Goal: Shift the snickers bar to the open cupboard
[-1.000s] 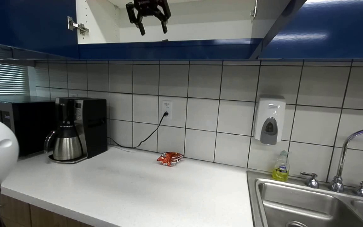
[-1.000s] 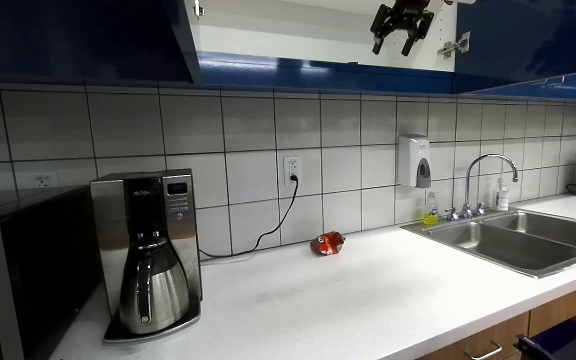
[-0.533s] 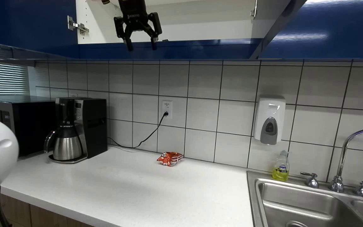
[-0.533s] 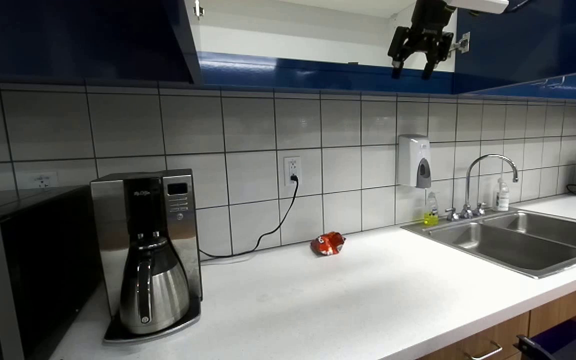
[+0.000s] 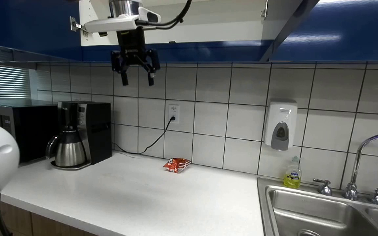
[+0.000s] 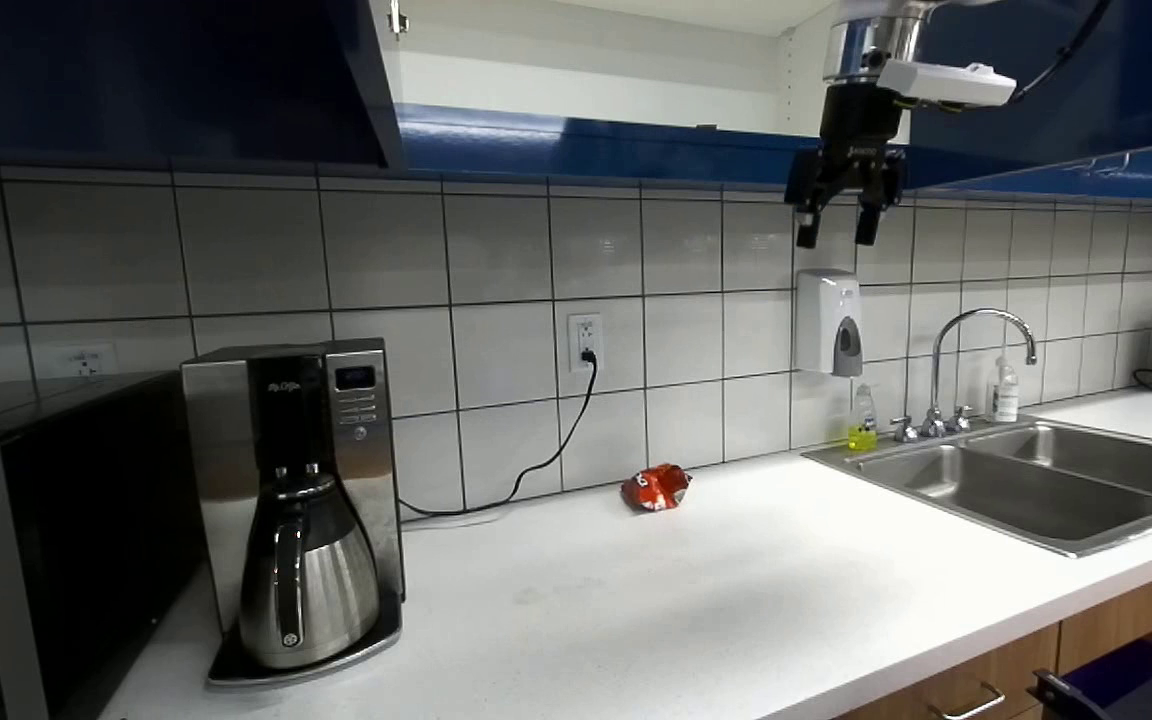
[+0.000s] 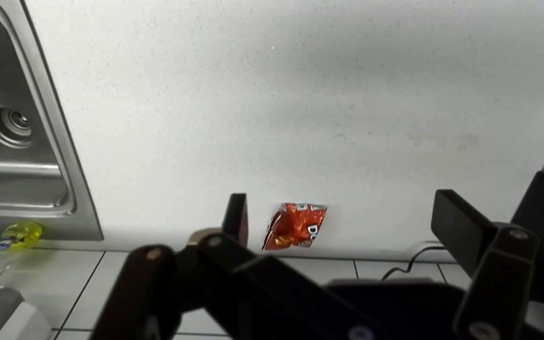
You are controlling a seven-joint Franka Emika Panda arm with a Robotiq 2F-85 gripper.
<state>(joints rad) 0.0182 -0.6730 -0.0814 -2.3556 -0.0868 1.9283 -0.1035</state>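
Your gripper (image 5: 137, 81) hangs pointing down, well above the white table (image 5: 162, 200), unclenched, its two fingers (image 5: 151, 78) well apart. On the table you have the microwave (image 5: 33, 131) and, beside it, the coffee maker (image 5: 94, 131) with its steel carafe (image 5: 70, 152) upright in place. Farther back, the red crinkled snack packet (image 7: 295, 226) lies near the tiled wall (image 5: 210, 85), seen past your finger gap in the wrist view. The dish soap bottle (image 5: 293, 173) stands on the back ledge of the steel sink (image 5: 264, 196). Up on the wall, the open cupboard (image 5: 208, 31) shows its white interior; at its front edge you can pick out a small dark item (image 6: 706, 127), too small for you to tell whether it is the snickers bar.
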